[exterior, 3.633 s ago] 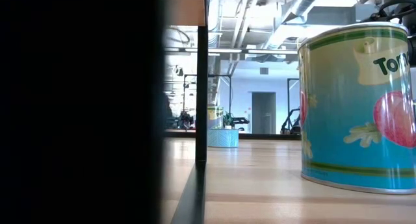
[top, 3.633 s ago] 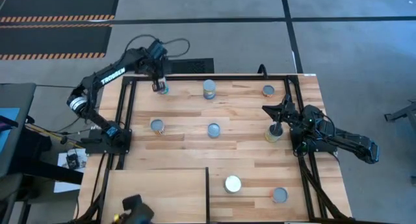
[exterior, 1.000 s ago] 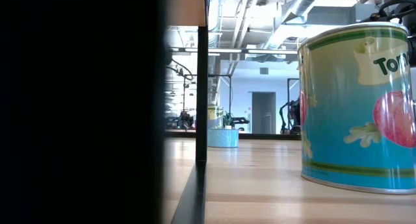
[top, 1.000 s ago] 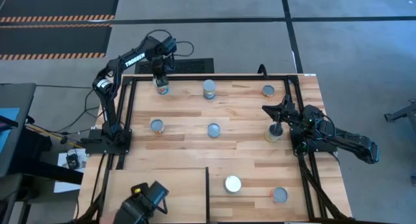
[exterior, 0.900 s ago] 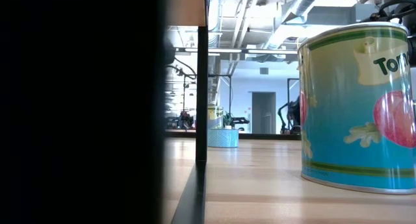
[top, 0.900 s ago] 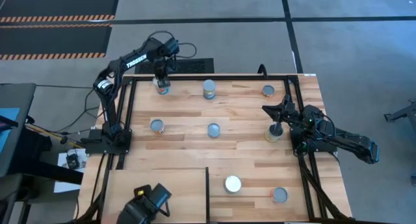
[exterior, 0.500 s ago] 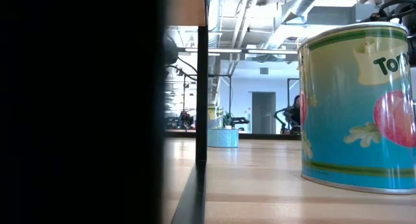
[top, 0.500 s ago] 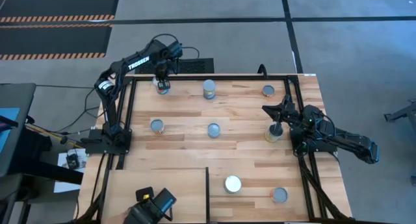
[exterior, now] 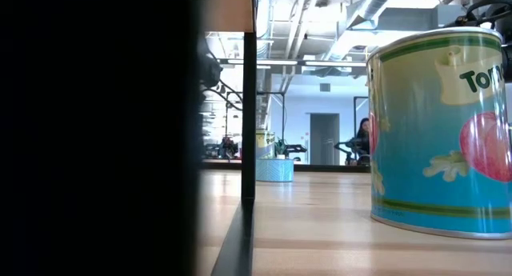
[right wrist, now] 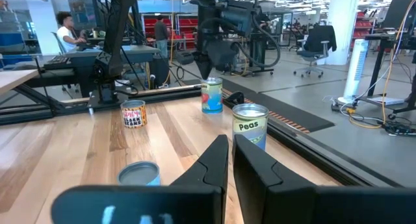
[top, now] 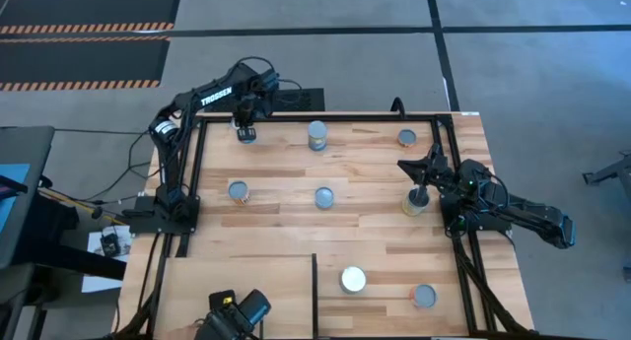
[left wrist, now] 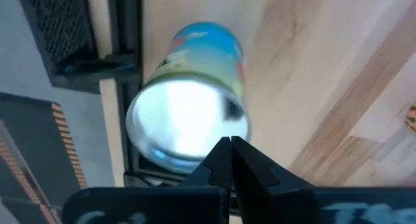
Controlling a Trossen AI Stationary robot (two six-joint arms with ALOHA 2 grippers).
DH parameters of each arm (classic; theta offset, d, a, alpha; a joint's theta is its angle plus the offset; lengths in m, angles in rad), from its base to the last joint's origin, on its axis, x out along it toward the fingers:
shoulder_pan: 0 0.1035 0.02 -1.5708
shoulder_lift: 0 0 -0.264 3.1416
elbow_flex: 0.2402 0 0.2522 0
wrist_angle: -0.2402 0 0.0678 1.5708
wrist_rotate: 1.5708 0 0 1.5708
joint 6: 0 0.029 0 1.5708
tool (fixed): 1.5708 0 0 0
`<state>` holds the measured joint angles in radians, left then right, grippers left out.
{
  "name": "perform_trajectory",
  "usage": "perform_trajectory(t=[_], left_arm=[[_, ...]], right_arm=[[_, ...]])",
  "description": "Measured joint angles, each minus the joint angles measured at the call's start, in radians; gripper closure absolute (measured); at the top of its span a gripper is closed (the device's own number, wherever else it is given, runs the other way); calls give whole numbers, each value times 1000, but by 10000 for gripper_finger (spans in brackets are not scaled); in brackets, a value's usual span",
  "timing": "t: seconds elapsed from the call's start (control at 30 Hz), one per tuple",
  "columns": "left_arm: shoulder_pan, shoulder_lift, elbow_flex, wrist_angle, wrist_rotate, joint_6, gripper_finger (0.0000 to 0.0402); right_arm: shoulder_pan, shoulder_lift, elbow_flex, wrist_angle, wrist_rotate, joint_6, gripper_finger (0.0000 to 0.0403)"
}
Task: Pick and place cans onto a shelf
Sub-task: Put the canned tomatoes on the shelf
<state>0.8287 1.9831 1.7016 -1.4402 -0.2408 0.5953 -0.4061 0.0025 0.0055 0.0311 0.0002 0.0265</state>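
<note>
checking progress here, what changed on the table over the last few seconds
The left gripper stayed over the far-left corner can while its arm swung toward the table's far edge; its fingers look shut and the can stands free. A dark object near the shelf shifted. The right gripper and the other cans stayed put.

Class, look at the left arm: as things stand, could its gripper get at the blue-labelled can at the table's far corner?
Probably yes. The left gripper hangs just above the blue-labelled can, fingers shut, with nothing between them; it would need to open first.
</note>
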Motion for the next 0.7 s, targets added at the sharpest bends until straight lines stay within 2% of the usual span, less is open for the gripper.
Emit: perform_trajectory(t=[0.17, 0.3, 0.4, 0.6, 0.7], left_arm=[[-11, 0, 0, -9, -15, 5, 401], [-14, 0, -4, -2, -119, 3, 401], [-14, -1, -5, -10, -148, 2, 401], [8, -70, -5, 6, 40, -75, 401], [3, -119, -5, 6, 98, -84, 401]], right_arm=[[0, 0, 0, 0, 0, 0, 354], [0, 0, 0, 0, 0, 0, 354], [0, 0, 0, 0, 0, 0, 354], [0, 0, 0, 0, 0, 0, 354], [0, 0, 0, 0, 0, 0, 354]])
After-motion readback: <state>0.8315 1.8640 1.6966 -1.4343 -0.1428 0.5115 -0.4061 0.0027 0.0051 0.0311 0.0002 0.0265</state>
